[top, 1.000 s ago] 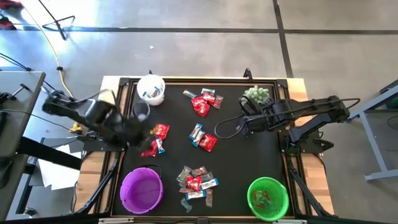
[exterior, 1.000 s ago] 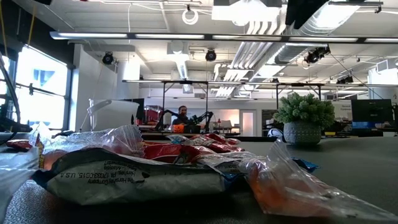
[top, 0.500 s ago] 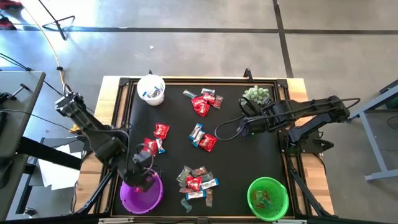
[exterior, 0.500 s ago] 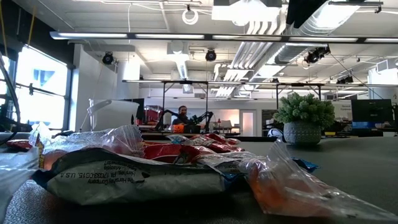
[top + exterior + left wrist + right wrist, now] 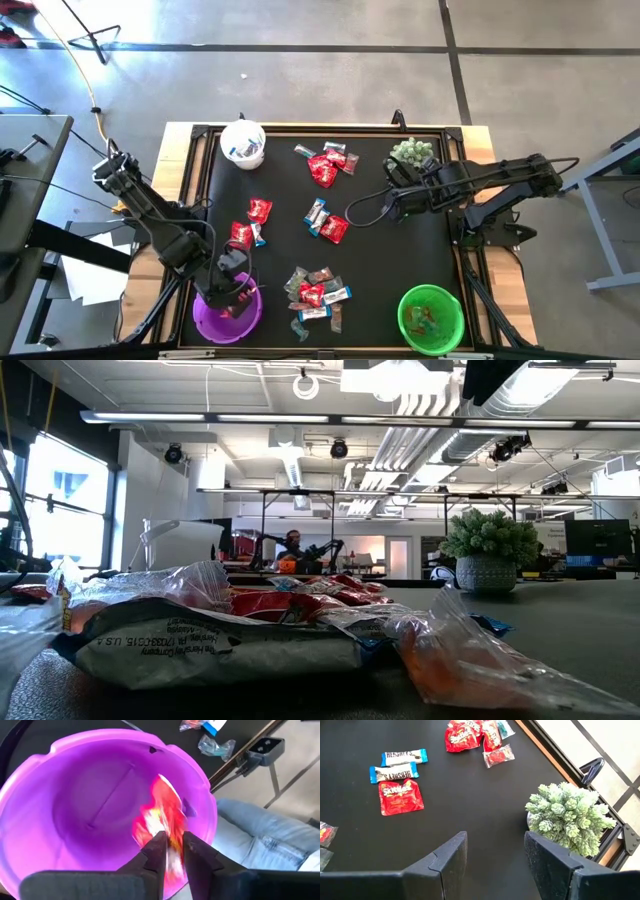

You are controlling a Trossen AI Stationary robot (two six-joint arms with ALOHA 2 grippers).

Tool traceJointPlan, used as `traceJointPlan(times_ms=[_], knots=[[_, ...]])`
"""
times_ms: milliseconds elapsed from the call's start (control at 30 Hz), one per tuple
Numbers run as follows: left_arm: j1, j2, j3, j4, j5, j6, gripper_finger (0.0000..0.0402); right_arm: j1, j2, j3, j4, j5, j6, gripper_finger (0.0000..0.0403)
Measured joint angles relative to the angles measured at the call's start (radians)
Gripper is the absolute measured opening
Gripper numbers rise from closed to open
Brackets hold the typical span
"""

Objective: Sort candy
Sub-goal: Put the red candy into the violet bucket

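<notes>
My left gripper (image 5: 173, 854) hangs over the purple bowl (image 5: 226, 311) at the table's near left and is shut on a shiny red candy packet (image 5: 162, 817). In the high view the left gripper (image 5: 233, 288) stands over that bowl's rim. More candy lies in loose groups on the black mat: far middle (image 5: 326, 164), centre (image 5: 327, 222), left (image 5: 250, 224) and near middle (image 5: 316, 290). My right gripper (image 5: 495, 854) waits open above the mat's right part, beside the spiky plant (image 5: 568, 817). The low view shows candy wrappers (image 5: 220, 625) close up. My left gripper pinches the red packet's upper end between its two fingers, coming from above and pointing down into the bowl. The packet is lifted clear and stretches on beyond the fingertips, over the bowl's inside. The fingers cover the exact place of contact.
A green bowl (image 5: 431, 318) with some candy in it stands at the near right corner. A white cup (image 5: 243, 143) sits at the far left. The potted plant (image 5: 412, 152) is at the far right. A person's jeans-clad leg (image 5: 260, 837) shows past the table's near edge.
My left arm has swung from the candy at the mat's left toward the near edge and now stands over the purple bowl, carrying the red packet. The right arm has kept still.
</notes>
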Motion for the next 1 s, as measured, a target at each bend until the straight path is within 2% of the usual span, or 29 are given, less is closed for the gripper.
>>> traceJointPlan(times_ms=[333,500,733,867,1000], knots=[[0.023,-0.001,0.0,0.0,0.001,0.153,0.0102,0.0,0.0,0.0,0.001,-0.019,0.001,0.0195],[0.071,-0.025,0.0,0.0,0.04,0.2,0.0106,0.0,0.0,0.0,0.021,-0.03,0.001,0.0195],[0.128,-0.089,0.001,0.004,0.033,0.295,0.0106,0.0,0.0,0.0,0.055,-0.036,-0.008,0.0195],[0.178,-0.122,0.001,-0.002,-0.049,0.414,0.0106,-0.001,0.0,0.0,0.084,-0.033,-0.008,0.0195],[0.253,-0.139,0.001,-0.006,-0.197,0.553,0.0106,-0.01,0.0,0.0,0.162,-0.003,-0.008,0.0195]])
